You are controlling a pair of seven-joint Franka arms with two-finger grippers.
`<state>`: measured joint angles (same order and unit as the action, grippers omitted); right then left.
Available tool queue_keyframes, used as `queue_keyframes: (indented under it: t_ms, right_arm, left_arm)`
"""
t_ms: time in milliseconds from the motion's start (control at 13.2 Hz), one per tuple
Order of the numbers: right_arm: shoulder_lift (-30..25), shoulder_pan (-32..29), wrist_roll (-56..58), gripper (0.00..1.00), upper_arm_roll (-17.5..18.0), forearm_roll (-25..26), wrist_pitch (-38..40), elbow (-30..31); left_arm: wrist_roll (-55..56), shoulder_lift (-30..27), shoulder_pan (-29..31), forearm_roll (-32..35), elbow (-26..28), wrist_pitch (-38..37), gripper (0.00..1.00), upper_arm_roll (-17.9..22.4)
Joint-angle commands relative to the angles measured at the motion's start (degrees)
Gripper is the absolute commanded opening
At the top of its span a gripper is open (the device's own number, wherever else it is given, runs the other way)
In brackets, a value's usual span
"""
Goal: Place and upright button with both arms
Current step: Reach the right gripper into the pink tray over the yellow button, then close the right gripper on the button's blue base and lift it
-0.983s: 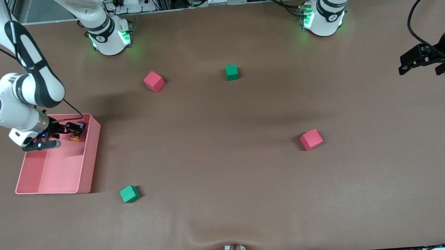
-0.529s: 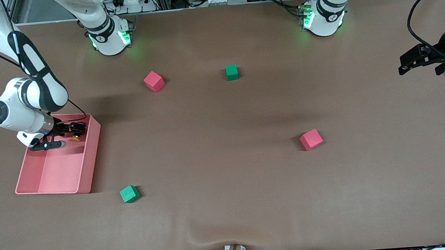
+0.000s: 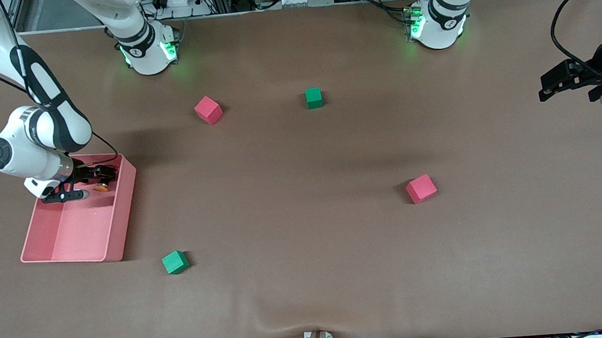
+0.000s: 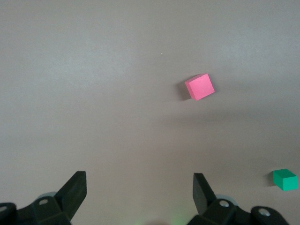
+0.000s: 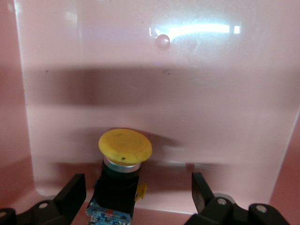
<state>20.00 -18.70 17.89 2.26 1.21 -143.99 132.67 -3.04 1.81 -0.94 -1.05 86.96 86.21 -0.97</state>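
Note:
The button (image 3: pixel 101 188) has a round orange cap on a black body and lies inside the pink bin (image 3: pixel 122 220), at the bin's end farther from the front camera. My right gripper (image 3: pixel 104 178) reaches down into the bin and stands open. In the right wrist view the button (image 5: pixel 124 149) sits between the fingers (image 5: pixel 71 189), close to one of them, and the right gripper (image 5: pixel 136 190) does not grip it. My left gripper (image 3: pixel 544 88) hangs open and empty over the left arm's end of the table, and that arm waits. The left gripper (image 4: pixel 139 190) shows bare table between its fingers.
Loose cubes lie on the brown table: a red cube (image 3: pixel 208 110), a green cube (image 3: pixel 313 97), a second red cube (image 3: pixel 421 188) and a second green cube (image 3: pixel 175 262) next to the bin. The left wrist view shows a red cube (image 4: pixel 199 87) and a green cube (image 4: pixel 285 179).
The right arm's wrist has shifted slightly over the bin, and its gripper has settled around the button. The left arm has not moved.

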Motion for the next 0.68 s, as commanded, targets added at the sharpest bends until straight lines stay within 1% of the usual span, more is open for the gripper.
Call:
queue_keyframes:
  t_ms: [0, 302, 529, 605]
  right_arm:
    - [0.3, -1.6, 1.6, 1.00, 0.7, 0.7, -0.8, 0.0]
    - [0.2, -4.1, 3.6, 1.00, 0.7, 0.7, -0.4, 0.0]
    - [0.2, -4.2, 3.6, 0.99, 0.7, 0.6, -0.4, 0.0]
    - [0.2, -4.2, 3.6, 0.68, 0.7, 0.7, -0.3, 0.0]
  left_arm:
    - [-0.7, 0.2, 0.0, -0.3, -0.7, -0.6, 1.00, 0.0]
    - [-0.7, 0.2, -0.1, -0.3, -0.7, -0.6, 1.00, 0.0]
    - [-0.7, 0.2, -0.1, -0.3, -0.7, -0.6, 1.00, 0.0]
    - [-0.7, 0.2, -0.1, -0.3, -0.7, -0.6, 1.00, 0.0]
